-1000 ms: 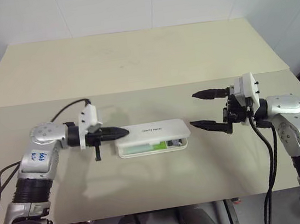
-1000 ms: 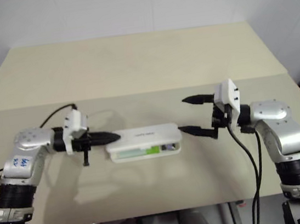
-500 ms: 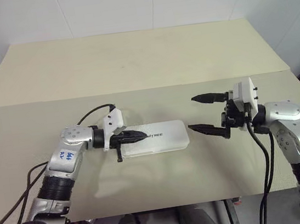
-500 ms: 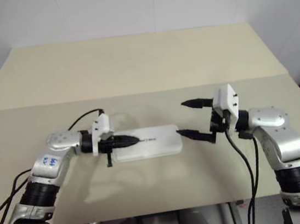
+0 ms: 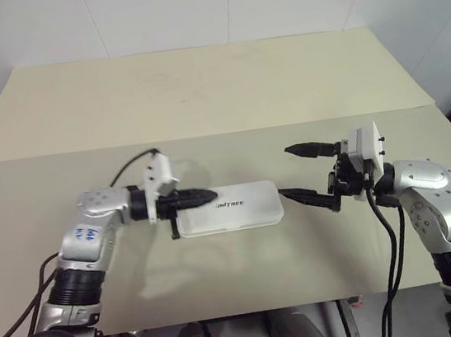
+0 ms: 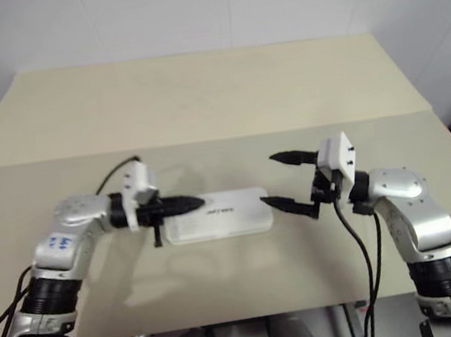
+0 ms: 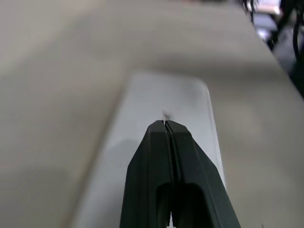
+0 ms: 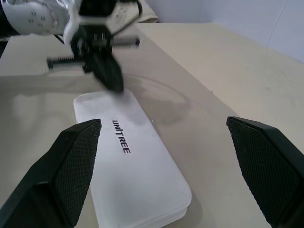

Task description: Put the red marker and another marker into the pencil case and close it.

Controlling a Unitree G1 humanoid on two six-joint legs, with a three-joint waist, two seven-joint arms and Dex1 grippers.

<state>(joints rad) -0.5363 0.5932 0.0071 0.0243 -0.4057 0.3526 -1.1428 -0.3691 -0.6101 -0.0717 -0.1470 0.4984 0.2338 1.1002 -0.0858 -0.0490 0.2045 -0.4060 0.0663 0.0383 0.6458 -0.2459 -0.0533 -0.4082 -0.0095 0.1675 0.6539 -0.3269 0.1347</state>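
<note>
The white pencil case (image 5: 239, 206) lies flat on the table with its lid down and the UNITREE lettering (image 8: 120, 136) facing up. The red marker and the other marker are hidden from view. My left gripper (image 5: 211, 194) is shut, and its tip hangs just over the case's left end (image 7: 166, 95); I cannot tell whether it touches. My right gripper (image 5: 285, 172) is open, level and pointing at the case's right end, with nothing between its fingers (image 8: 76, 161). The right wrist view also looks along the case toward the left gripper (image 8: 107, 71).
The beige table (image 5: 198, 89) stretches far behind the case. Its front edge (image 5: 228, 316) runs close below both arms. A black cable (image 5: 130, 166) loops up from the left wrist.
A second ago the lid stood ajar, showing the green marker. The left gripper pushed it down and has since lifted slightly back toward the left end. The right gripper stayed put.
</note>
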